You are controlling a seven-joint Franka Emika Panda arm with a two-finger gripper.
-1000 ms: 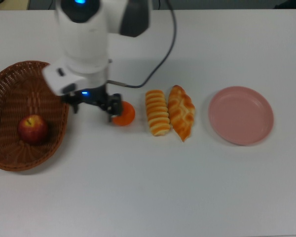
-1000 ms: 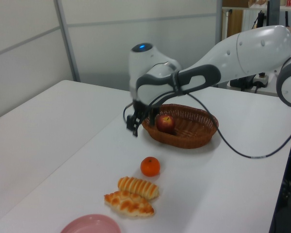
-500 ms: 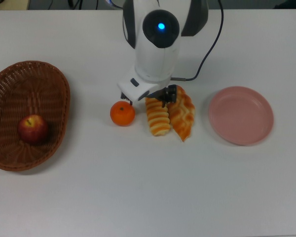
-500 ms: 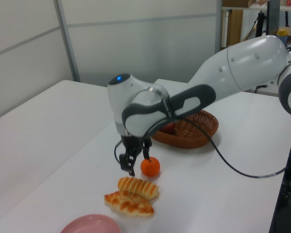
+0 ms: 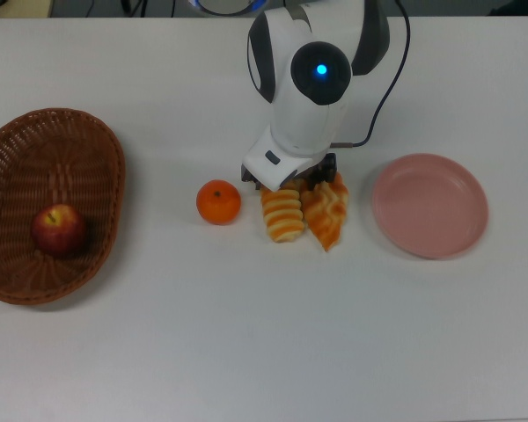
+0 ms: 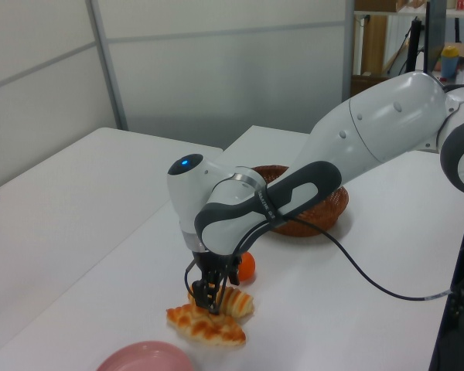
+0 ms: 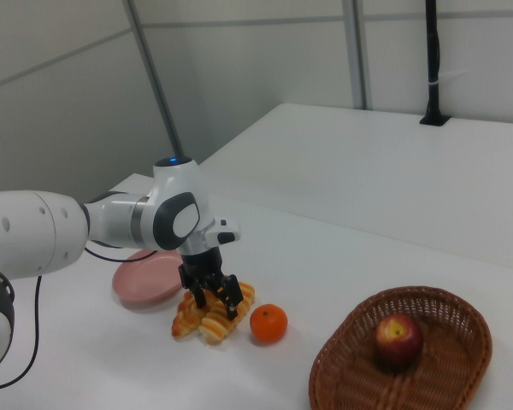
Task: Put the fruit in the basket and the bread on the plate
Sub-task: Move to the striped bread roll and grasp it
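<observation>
My pincer (image 7: pixel 212 296) stands open over the two pieces of bread in the middle of the surface (image 5: pixel 246 334), one finger on each side of the spiral roll (image 5: pixel 283 215), which lies touching the braided loaf (image 5: pixel 327 215). The apple (image 5: pixel 59 229) is already in the basket (image 5: pixel 101 145) near the top view's left edge, and the mandarin (image 5: pixel 218 201) waits just beside the roll, so I judge the bread step is in hand. Next I must close on the roll alone, without dragging the loaf, and carry it to the pink plate (image 5: pixel 462 176).
</observation>
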